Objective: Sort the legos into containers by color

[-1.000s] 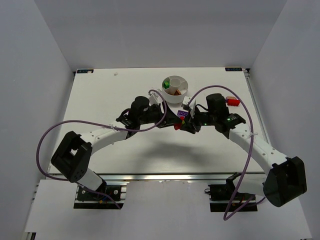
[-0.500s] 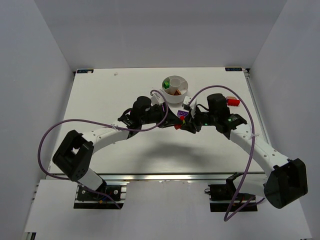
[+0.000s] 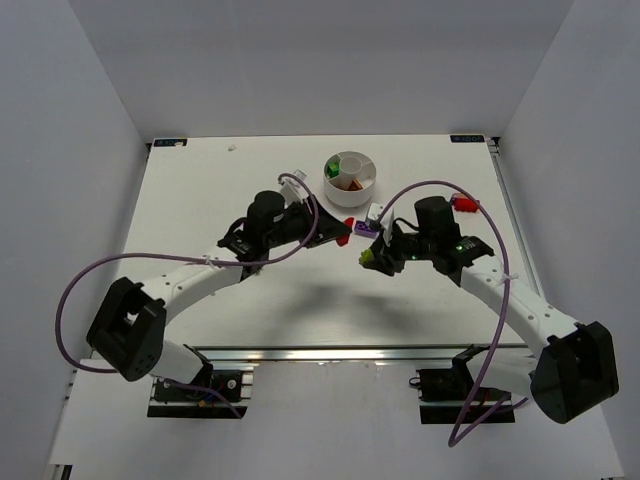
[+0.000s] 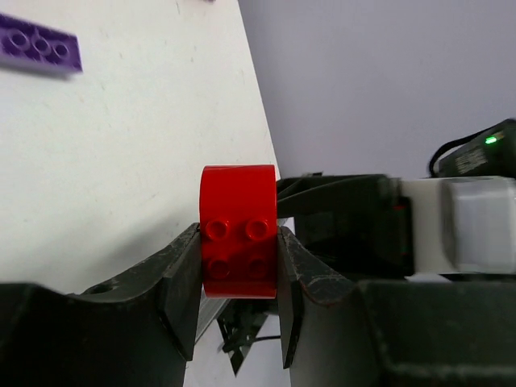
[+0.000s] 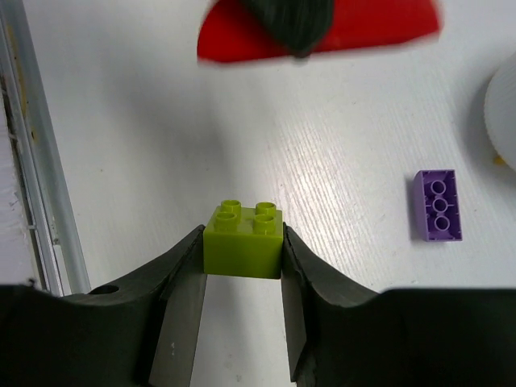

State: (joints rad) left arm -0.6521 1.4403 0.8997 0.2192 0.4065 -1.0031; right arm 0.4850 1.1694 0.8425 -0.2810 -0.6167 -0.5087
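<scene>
Holds a red lego point(image 4: 238, 222) in the left gripper point(image 4: 238, 270) just on the near side of the white dish point(image 3: 350, 196), closer to it than the right gripper point(image 5: 242, 264) clenched on a yellow-green lego point(image 5: 243, 242).

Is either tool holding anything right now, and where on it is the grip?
The left tool pinches the red brick by its opposite side faces; the right tool pinches the yellow-green brick by its opposite sides.
</scene>
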